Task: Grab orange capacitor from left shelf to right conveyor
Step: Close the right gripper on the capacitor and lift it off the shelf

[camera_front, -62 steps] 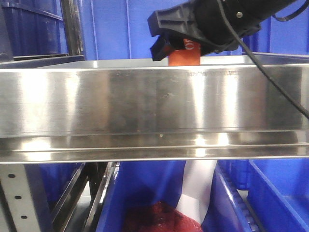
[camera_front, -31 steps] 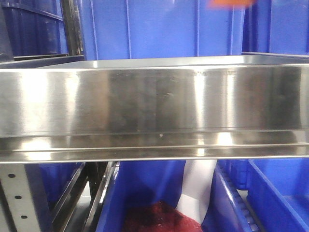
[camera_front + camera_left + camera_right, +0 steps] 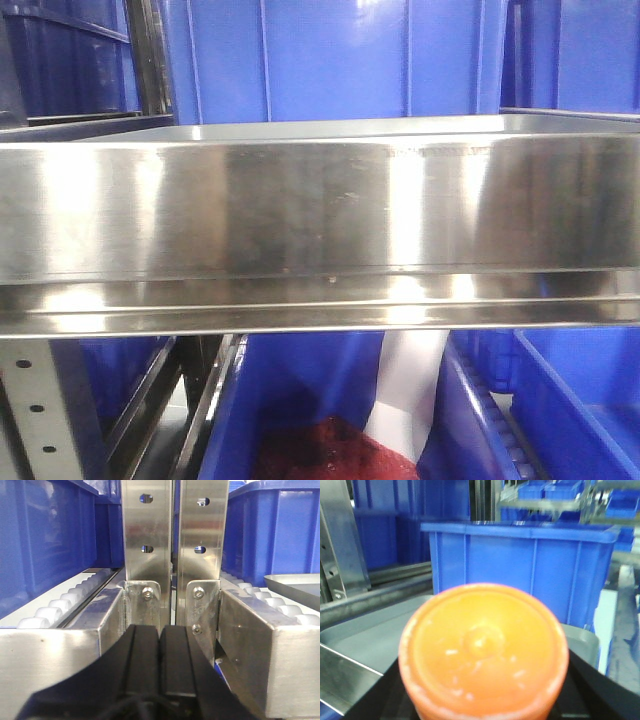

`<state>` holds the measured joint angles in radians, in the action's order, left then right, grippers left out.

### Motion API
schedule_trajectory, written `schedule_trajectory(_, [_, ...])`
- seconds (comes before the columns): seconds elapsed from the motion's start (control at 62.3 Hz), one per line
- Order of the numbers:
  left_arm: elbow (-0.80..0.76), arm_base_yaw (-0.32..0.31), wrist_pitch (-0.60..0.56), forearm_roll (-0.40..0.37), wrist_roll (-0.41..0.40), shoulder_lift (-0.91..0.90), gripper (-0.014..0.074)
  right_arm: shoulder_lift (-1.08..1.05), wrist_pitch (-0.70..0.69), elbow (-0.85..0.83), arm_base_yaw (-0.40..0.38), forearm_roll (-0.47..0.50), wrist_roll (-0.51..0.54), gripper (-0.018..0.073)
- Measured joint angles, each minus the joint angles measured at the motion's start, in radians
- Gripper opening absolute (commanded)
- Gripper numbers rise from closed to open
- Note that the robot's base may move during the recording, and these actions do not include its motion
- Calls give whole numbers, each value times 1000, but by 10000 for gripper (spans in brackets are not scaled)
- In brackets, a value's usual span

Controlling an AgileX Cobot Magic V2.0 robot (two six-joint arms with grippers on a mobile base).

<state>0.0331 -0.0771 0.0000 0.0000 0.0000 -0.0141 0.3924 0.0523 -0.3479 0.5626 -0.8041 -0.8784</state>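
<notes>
Blue bin (image 3: 520,565) stands at 12 o'clock behind the orange capacitor (image 3: 482,650), pinched end-on in the right pincer (image 3: 485,705), black fingers (image 3: 592,692) at 4 and 8 o'clock. The left pincer (image 3: 160,640) is pressed together, empty.

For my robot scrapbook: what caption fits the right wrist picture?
Close-up of the orange capacitor seen end-on, with a blue plastic bin behind it.

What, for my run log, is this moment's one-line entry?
right gripper: shut on orange capacitor | left gripper: shut, empty | left shelf: no capacitor visible
</notes>
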Motion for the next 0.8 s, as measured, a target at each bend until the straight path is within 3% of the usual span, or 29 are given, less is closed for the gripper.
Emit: schedule_trajectory(0.803, [0, 0, 0, 0, 0, 0, -105, -42, 9, 20, 0, 0, 1, 48])
